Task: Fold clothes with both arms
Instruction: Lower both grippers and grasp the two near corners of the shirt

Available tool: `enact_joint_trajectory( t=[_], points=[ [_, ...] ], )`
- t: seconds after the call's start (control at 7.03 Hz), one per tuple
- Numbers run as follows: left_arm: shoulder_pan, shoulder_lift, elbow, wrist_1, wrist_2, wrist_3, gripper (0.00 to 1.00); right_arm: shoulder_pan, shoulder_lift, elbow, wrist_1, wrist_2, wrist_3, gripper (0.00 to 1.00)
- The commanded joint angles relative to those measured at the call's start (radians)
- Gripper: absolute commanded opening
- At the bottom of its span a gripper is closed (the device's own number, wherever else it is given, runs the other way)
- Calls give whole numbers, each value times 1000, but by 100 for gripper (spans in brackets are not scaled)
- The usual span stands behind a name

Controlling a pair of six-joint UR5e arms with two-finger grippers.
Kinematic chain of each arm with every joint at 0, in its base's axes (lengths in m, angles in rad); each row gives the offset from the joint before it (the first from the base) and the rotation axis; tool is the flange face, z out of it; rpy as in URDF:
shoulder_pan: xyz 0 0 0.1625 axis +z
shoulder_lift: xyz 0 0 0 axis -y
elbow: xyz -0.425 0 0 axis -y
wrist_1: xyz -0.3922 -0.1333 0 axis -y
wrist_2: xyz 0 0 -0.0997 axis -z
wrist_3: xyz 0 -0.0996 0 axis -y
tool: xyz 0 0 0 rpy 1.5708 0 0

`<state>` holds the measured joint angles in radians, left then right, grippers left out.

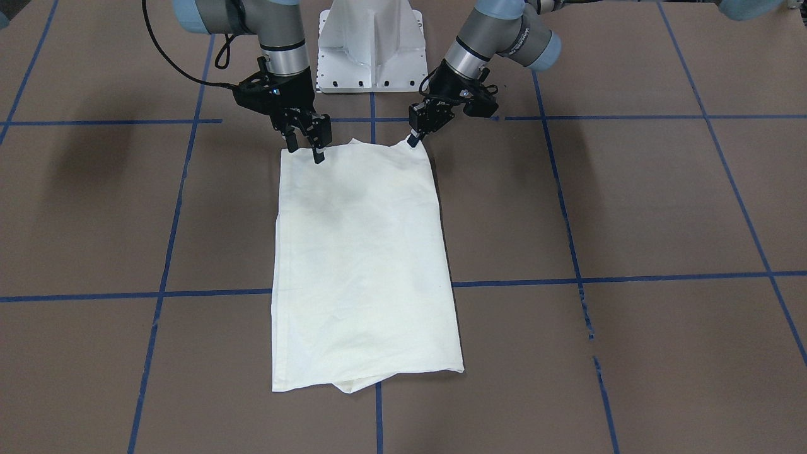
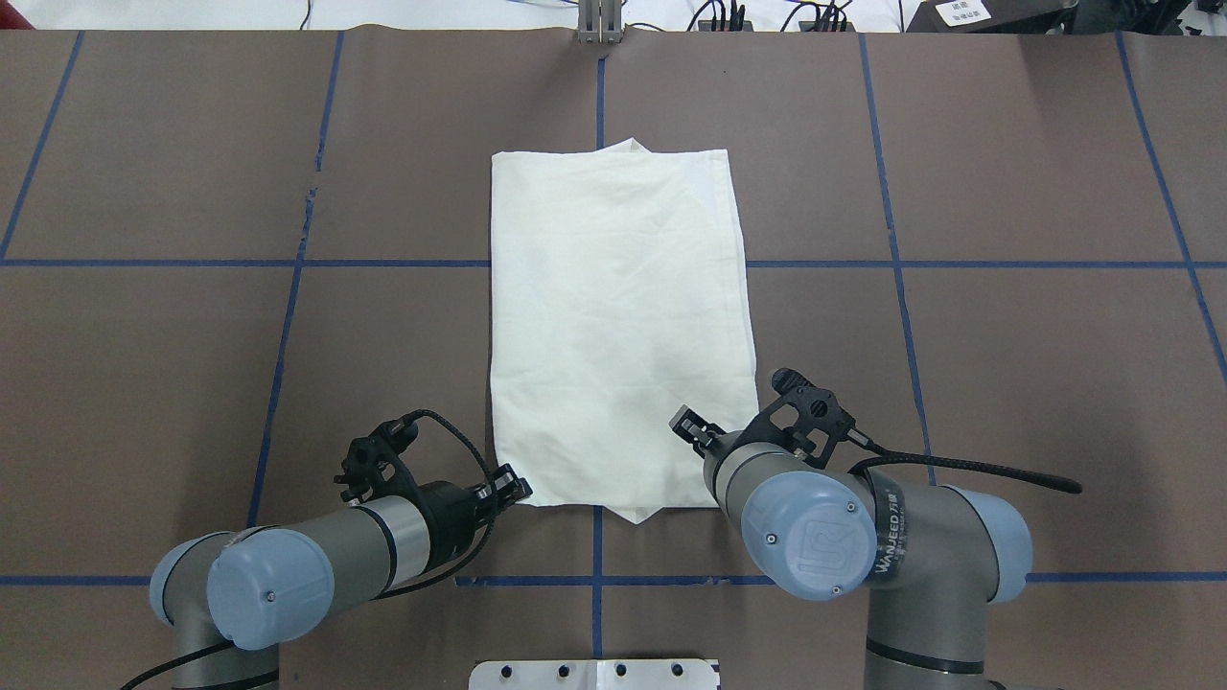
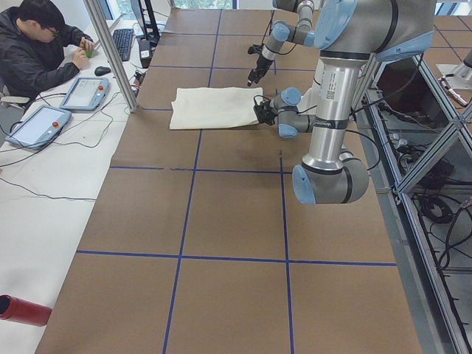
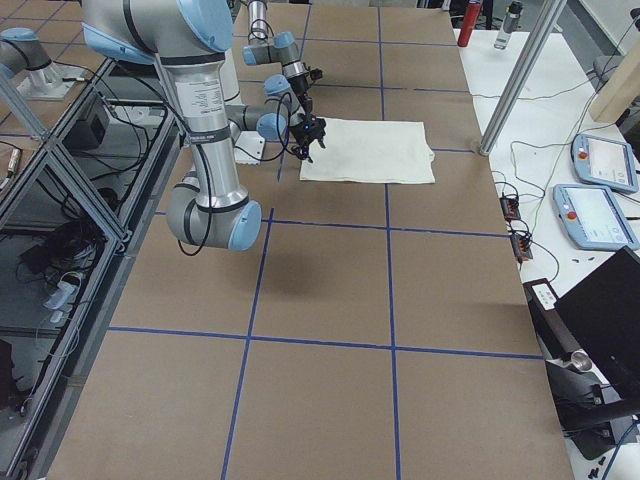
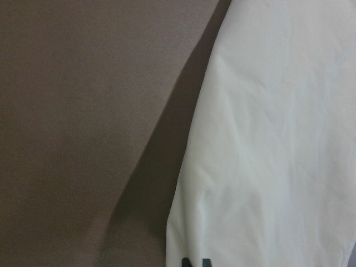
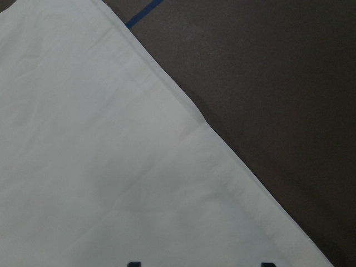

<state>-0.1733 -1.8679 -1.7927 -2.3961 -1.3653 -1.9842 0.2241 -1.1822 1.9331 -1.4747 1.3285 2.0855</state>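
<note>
Left pincer [image 1: 414, 139] pinches the folded cream shirt's [image 1: 362, 265] corner towards the worktop's [image 1: 630, 202] robot-side edge. Right pincer [image 1: 306, 154] hangs spread at the other. It should catch every layer before both lift.

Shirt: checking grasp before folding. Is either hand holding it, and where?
Left hand pinches the shirt at a robot-side corner; right hand open, holding nothing.

The left arm [image 2: 383, 539] and right arm [image 2: 925, 556] are silver-grey, light-blue capped, black-cabled.

Open table [image 2: 959, 383] lies either side of the shirt [image 2: 613, 316]; white base mount [image 1: 371, 50] stands behind.
</note>
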Motion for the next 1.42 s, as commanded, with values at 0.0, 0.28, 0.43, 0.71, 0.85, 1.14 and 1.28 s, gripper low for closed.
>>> enact_joint_trajectory(
  t=[0.0, 0.28, 0.43, 0.71, 0.85, 1.14, 1.28],
  points=[
    [0, -5, -7, 0, 0, 1, 0, -12, 26, -51, -6, 3, 5, 77],
    [-2, -4, -7, 0, 0, 1, 0, -25, 26, -74, -4, 3, 7, 76],
    [-2, -4, -7, 0, 0, 1, 0, -31, 27, -80, -4, 3, 10, 76],
    [0, -4, -7, 0, 0, 1, 0, -31, 27, -82, -4, 3, 13, 74],
    [-2, -5, -7, 0, 0, 1, 0, -31, 33, -88, -3, 0, 21, 68],
    [-2, -2, -17, 0, 0, 2, 0, -31, 56, -115, 4, -2, 31, 53],
    [-2, -2, -20, 0, 0, 2, 0, -29, 62, -117, 4, -2, 45, 44]
  ],
)
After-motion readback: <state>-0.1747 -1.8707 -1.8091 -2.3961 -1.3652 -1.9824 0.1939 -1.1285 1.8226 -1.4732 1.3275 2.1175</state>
